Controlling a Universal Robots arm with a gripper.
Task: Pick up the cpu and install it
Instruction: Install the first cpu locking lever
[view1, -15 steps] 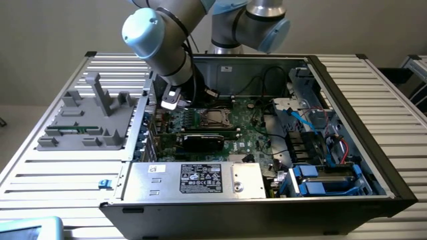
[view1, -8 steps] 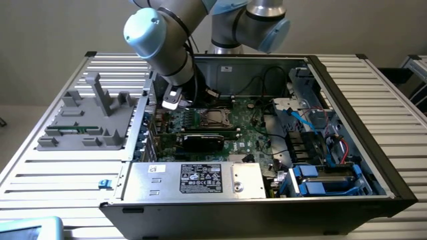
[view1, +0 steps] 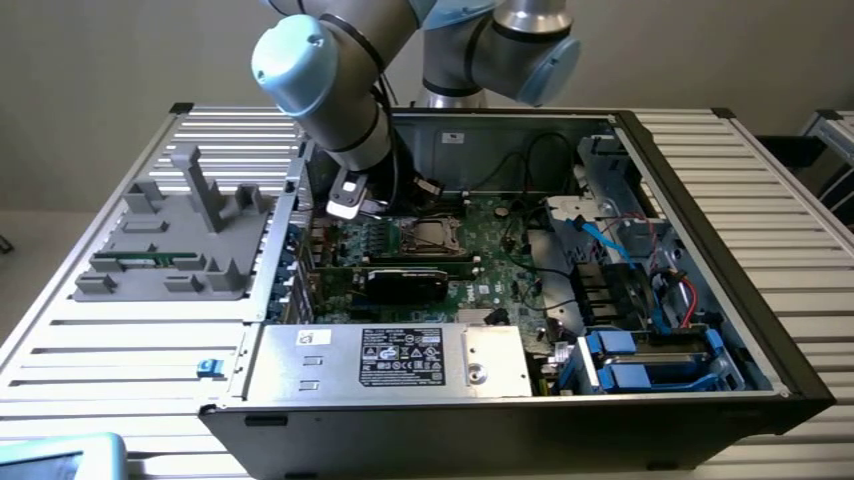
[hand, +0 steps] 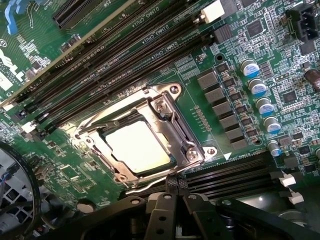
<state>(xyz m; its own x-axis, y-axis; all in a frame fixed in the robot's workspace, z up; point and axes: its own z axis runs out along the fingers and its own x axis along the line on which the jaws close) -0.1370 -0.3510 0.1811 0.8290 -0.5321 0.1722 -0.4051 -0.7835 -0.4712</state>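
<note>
Gripper (hand: 176, 189) closed, fingertips together, nothing between them. Hanging low over the motherboard (hand: 240, 75) inside the open PC case (view1: 694, 250), tips right at the edge of the CPU socket (hand: 145, 135).

CPU (hand: 137, 146) sitting in the socket already: pale shiny square top visible through the metal load frame (hand: 165, 107), frame down around it. Flat, square, so no real long axis; edges lined up with the socket, which runs diagonal in the wrist view. Lies just beyond the fingertips, close, not touching as far as visible. Thin retention lever (hand: 155, 186) running along the near socket edge, directly under the tips; contact with it can't be confirmed.

In the exterior view, arm (view1: 327, 90) reaching down from the back of the case, socket (view1: 437, 234) mid-board just to the exterior view's right of the wrist. Grey fixture tray (view1: 174, 245) on the slatted tabletop (view1: 120, 350) at the exterior view's left, well apart from the gripper, a thin green memory stick (view1: 140, 259) lying in it.

Readable writing: silkscreen beside the black memory slots (hand: 125, 55), looks like "DIMM1 CPU1" through "DIMM4 CPU1", digits not fully certain. White-and-black label on the power supply (view1: 400, 357), text too small to read.

Judgement: CPU seated, work sitting at the latch stage.
</note>
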